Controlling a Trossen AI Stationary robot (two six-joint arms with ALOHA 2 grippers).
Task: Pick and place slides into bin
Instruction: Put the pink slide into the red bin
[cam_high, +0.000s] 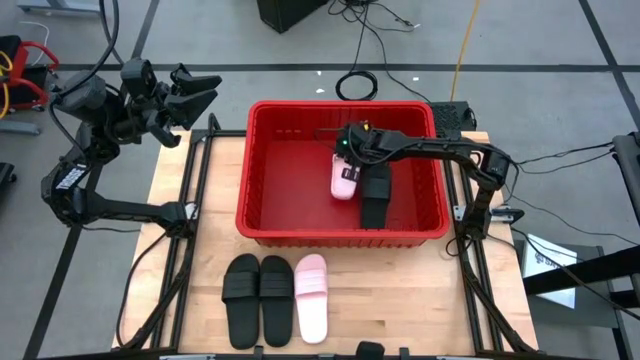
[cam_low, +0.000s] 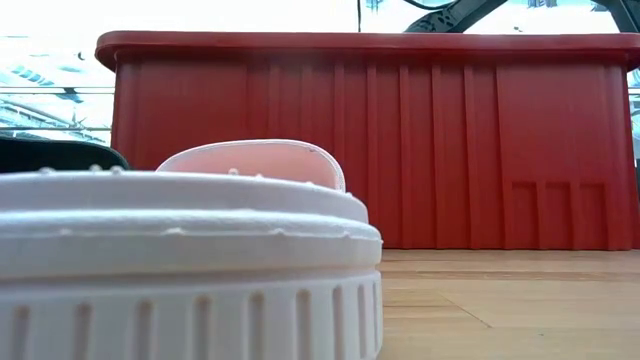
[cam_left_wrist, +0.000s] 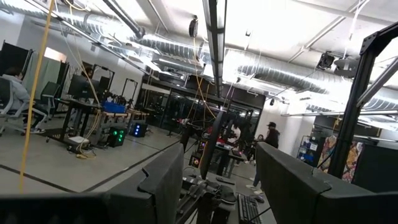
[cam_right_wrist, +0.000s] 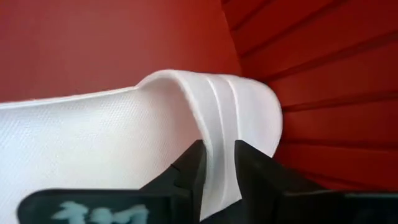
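Observation:
The red bin (cam_high: 262, 190) stands at the table's far middle. Inside it a light pink slide (cam_high: 345, 180) lies beside a black slide (cam_high: 375, 195). My right gripper (cam_high: 350, 152) reaches into the bin from the right, slanting down, and is shut on the pink slide's strap (cam_right_wrist: 155, 124). On the table in front of the bin lie two black slides (cam_high: 241, 298) (cam_high: 276, 298) and another pink slide (cam_high: 311, 296), soles down. My left gripper (cam_high: 205, 92) is raised beyond the table's far left corner, open (cam_left_wrist: 217, 180) and holding nothing. My right gripper has the edge of the pink slide's strap (cam_right_wrist: 219, 130) pinched between its two fingers (cam_right_wrist: 194, 168), one on each face of the strap. The fingers come from above, slanting down into the bin. Whether the sole rests on the bin's floor, I cannot tell.
The bin's ribbed near wall (cam_low: 370, 140) rises behind the slides on the table. In the low view the pink slide (cam_low: 250, 165) fills the foreground, with a black slide (cam_low: 50, 155) at its left. Bare wood lies to the table's right (cam_low: 500, 300).

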